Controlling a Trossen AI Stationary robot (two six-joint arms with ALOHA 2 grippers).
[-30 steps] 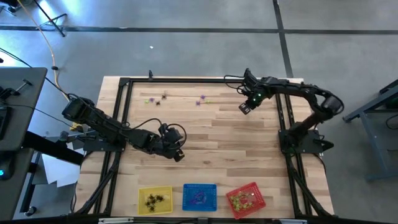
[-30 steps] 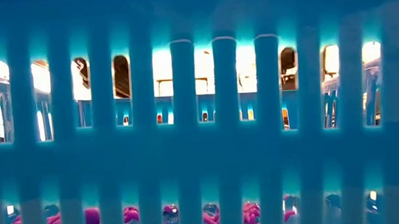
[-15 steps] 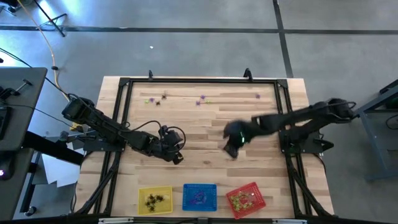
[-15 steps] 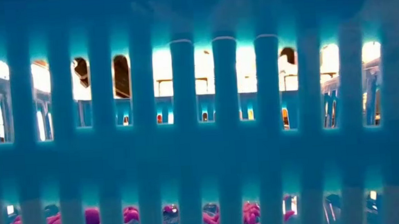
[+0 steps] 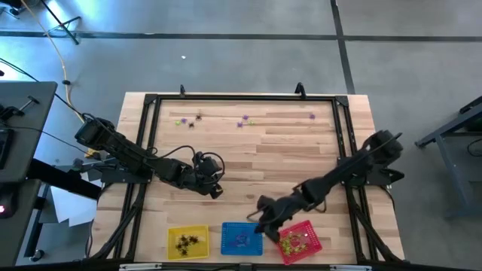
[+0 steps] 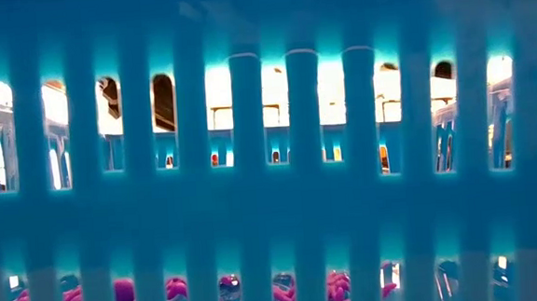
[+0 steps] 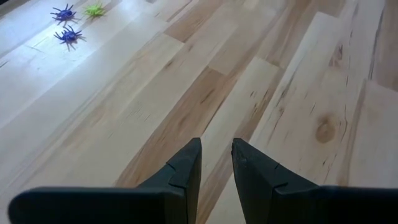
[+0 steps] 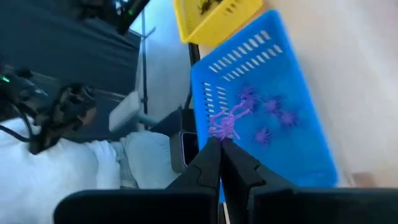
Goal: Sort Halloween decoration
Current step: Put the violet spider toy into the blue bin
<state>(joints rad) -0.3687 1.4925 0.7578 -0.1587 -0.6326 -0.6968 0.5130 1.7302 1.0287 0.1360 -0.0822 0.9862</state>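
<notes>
The right end effector (image 5: pixel 263 220) is hovering near the table's front edge, just beside the blue basket (image 5: pixel 242 238) and the red basket (image 5: pixel 299 242), with its fingers (image 8: pixel 210 163) pinched together on a purple spider trinket (image 8: pixel 225 124) that is hanging over the blue basket's interior. More purple trinkets (image 8: pixel 272 118) are lying inside that blue basket, black trinkets (image 5: pixel 187 242) are sitting in the yellow basket (image 5: pixel 187 242) toward the front-left corner, and yellow-green trinkets (image 5: pixel 294 241) are filling the red basket. The left end effector (image 5: pixel 217 189) is resting low over bare wood toward the left-centre of the table (image 5: pixel 248 154), its fingers (image 7: pixel 186 168) standing a narrow gap apart and holding nothing. Unsorted trinkets (image 5: pixel 244 120) are lying scattered in a loose row near the table's back edge, well apart from both arms; two purple ones (image 7: pixel 67 25) and a yellow-green one (image 7: pixel 94 9) are showing in the left wrist view. The low view is looking through the blue basket's slotted wall (image 6: pixel 271 197), with purple trinkets visible behind it.
</notes>
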